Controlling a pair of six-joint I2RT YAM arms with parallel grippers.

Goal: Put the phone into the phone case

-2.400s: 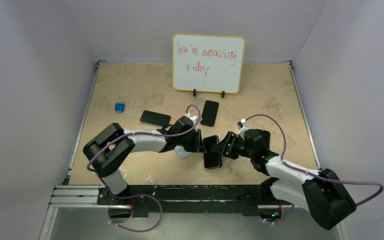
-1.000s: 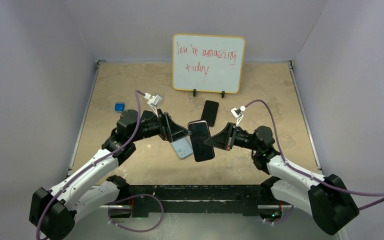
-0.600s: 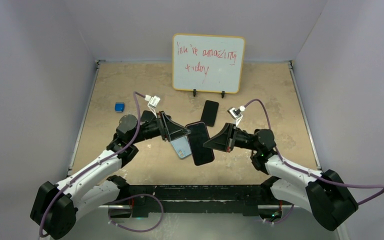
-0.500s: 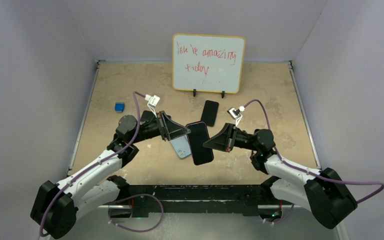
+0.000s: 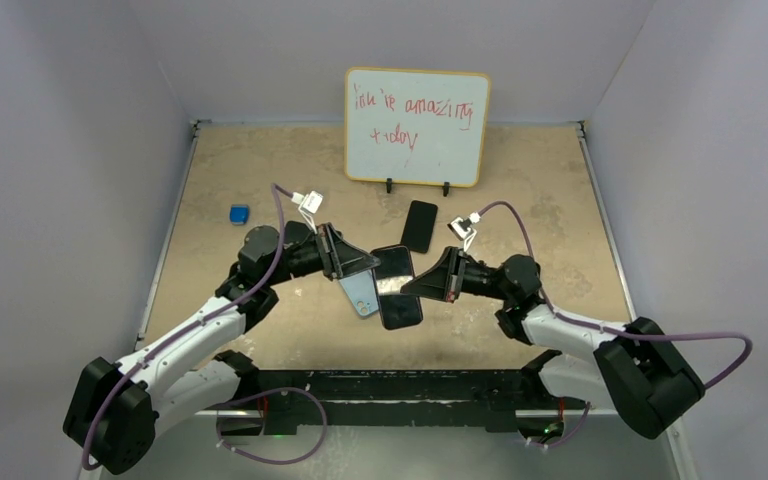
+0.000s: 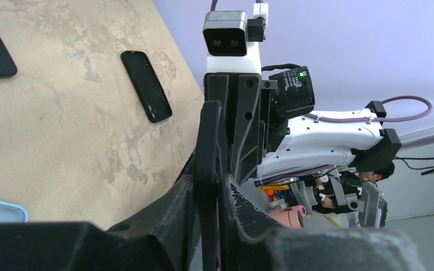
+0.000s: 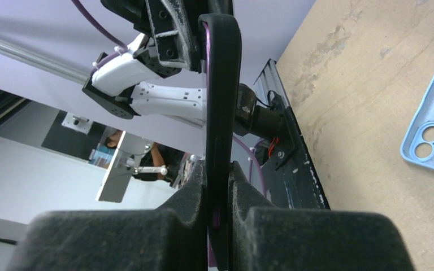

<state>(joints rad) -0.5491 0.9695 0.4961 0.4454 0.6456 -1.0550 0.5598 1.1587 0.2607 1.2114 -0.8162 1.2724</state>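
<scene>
Holding the phone (image 5: pixel 400 305) up off the table, pinched at opposite edges between left gripper (image 5: pixel 371 265) and right gripper (image 5: pixel 407 288) (both clamped shut on it), already in the black phone case (image 5: pixel 360 295) or nearly so, with at most pressing fully in and lowering judged left to do.

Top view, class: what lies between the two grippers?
The phone, clamped between the left gripper and right gripper; the top view shows it, both wrist views edge-on.
</scene>
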